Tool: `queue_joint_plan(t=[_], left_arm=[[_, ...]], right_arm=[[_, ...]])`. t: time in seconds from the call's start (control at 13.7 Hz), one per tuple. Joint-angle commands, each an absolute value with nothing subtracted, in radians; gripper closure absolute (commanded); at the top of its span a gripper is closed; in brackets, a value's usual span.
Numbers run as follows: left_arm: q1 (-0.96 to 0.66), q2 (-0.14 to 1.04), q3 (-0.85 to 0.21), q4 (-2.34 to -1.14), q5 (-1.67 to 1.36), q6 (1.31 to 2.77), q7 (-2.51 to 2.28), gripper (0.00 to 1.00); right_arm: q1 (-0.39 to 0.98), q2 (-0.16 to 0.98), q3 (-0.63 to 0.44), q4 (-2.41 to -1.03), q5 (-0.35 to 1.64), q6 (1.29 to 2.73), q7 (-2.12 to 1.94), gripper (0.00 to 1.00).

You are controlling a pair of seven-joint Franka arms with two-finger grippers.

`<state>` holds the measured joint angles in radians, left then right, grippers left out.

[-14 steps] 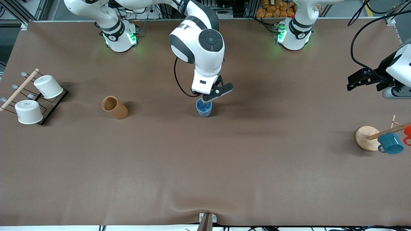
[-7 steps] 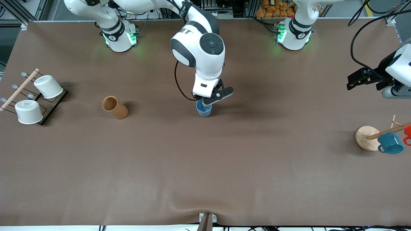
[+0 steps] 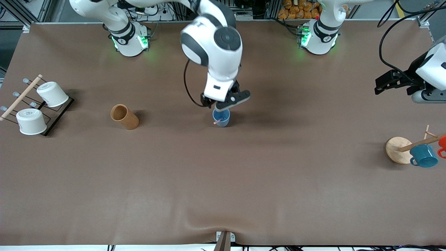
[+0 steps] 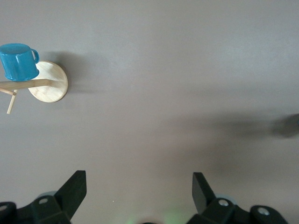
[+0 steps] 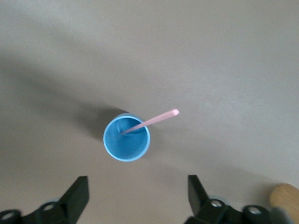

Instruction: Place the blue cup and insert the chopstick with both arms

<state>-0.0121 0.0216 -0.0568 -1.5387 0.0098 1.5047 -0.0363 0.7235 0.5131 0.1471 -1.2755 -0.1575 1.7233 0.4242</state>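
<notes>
Brown covering is seen over the whole bench (image 3: pixel 223 181), and places are given here from the blue cup (image 3: pixel 221 117), which stands upright near the bench's middle. Toward the right arm's end of the bench from the cup, a black wire rack (image 3: pixel 52 115) with two white cups (image 3: pixel 52 94) is found, and closer to the cup a brown wooden cup (image 3: pixel 124 116) stands upright. Directly over the blue cup the right gripper (image 3: pixel 226 103) is held in the air with its jaws spread wide and nothing between them. Inside the blue cup (image 5: pixel 126 137) the chopstick (image 5: pixel 150 121) is seen leaning, its lower end on the cup's floor and its upper end sticking out past the rim. Toward the left arm's end of the bench from the cup, a round wooden stand (image 3: pixel 397 150) carries a teal mug (image 3: pixel 423 156). Above that end the left gripper (image 3: pixel 386 83) is held waiting, its jaws fully apart and empty, well apart from the cup.
</notes>
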Motion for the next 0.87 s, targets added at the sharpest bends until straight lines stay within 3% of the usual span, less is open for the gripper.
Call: queue_joint_plan(t=[0.0,0.22,0.8], left_arm=[[-0.012,-0.005,-0.054,-1.552,-0.009,1.491,-0.028,0.0],[-0.014,-0.003,-0.054,-1.555,-0.009,1.491,-0.034,0.0],[-0.017,0.008,-0.055,-1.554,-0.009,1.494,-0.035,0.0]], right_arm=[[0.683,0.393,0.143,-1.305,-0.166,1.622,0.427,0.0],[0.658,0.342,0.066,-1.308,-0.17,1.565,0.423,0.0],[0.154,0.164,0.064,-1.417,-0.046,1.484,0.117,0.0]])
